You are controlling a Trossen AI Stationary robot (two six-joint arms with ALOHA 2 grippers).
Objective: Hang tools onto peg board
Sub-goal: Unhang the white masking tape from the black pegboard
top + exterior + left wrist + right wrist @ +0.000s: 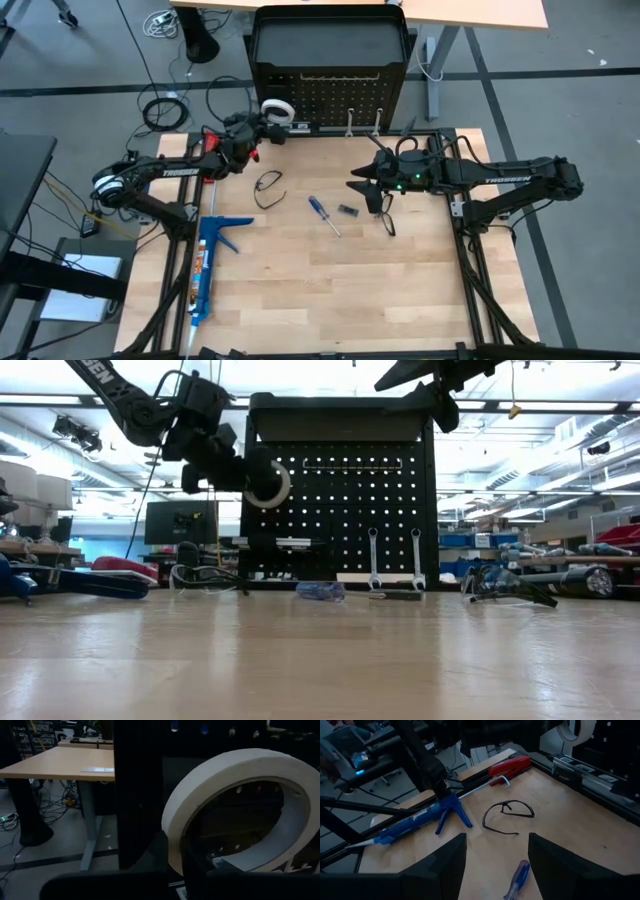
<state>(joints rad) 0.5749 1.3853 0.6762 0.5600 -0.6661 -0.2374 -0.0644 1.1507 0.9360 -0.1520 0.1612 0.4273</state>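
The white tape roll (277, 108) hangs in the air at the left edge of the black peg board (330, 85), with my left gripper (262, 123) shut on it. In the low view the tape roll (268, 485) is level with the board's upper holes. Two silver wrenches (373, 560) (416, 560) hang on the board low down. One pair of safety glasses (507, 815), the blue-handled screwdriver (322, 214) and a second pair of glasses (388, 218) lie on the table. My right gripper (497, 845) hovers open above the table's middle. My left gripper pinches the tape roll's band (175, 852), one finger inside the ring (207, 870) and one outside (150, 855). The fingers come nearly level from the table's left side. The roll stands on edge, lifted clear of the table, its hole facing the board.
A long blue caulking gun (205, 262) lies along the table's left edge, with a red-handled tool (510, 766) at the far left corner. A small black piece (347, 210) lies next to the screwdriver. The near half of the wooden tabletop (330, 300) is bare except for the caulking gun.
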